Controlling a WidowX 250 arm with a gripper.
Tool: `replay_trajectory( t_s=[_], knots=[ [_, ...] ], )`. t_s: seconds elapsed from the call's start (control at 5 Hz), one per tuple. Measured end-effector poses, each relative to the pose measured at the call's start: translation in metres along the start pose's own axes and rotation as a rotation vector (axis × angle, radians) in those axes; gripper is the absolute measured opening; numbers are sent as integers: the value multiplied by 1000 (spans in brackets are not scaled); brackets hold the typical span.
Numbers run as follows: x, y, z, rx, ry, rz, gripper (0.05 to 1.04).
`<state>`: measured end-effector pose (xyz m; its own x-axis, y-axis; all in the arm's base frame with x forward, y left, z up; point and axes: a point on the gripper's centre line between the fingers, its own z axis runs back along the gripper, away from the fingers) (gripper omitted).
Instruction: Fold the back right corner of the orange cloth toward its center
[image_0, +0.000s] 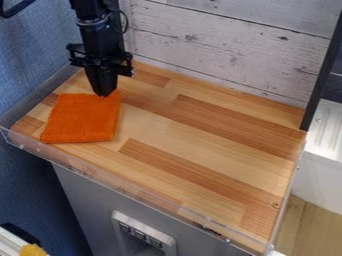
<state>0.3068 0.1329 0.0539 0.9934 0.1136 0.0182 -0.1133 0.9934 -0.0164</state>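
At the upper left of the camera view, the black gripper (104, 94) points straight down over the wooden counter. Its fingers are together, just above the upper right corner area of an orange cloth (81, 120). The cloth is a folded, roughly square piece lying flat on the left part of the counter (200, 135). A bit of its edge stands slightly up just right of the fingertips. The fingertips cover part of the fabric from view.
A whitewashed plank wall (227, 45) runs along the back, and a black upright post (322, 75) stands at the right rear. A low clear rim (133, 187) edges the front. On the left is a blue wall (30, 65).
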Motion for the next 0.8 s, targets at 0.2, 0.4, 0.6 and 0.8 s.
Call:
replay_trajectory(
  t_s=[0.2, 0.4, 0.6, 0.8],
  knots=[
    [-4, -1, 0, 17, -23, 10, 65],
    [-4, 0, -4, 29, -41, 9, 62],
    [-5, 5, -4, 35, -36, 15, 62],
    [-8, 14, -5, 36, -16, 30, 62]
  ],
)
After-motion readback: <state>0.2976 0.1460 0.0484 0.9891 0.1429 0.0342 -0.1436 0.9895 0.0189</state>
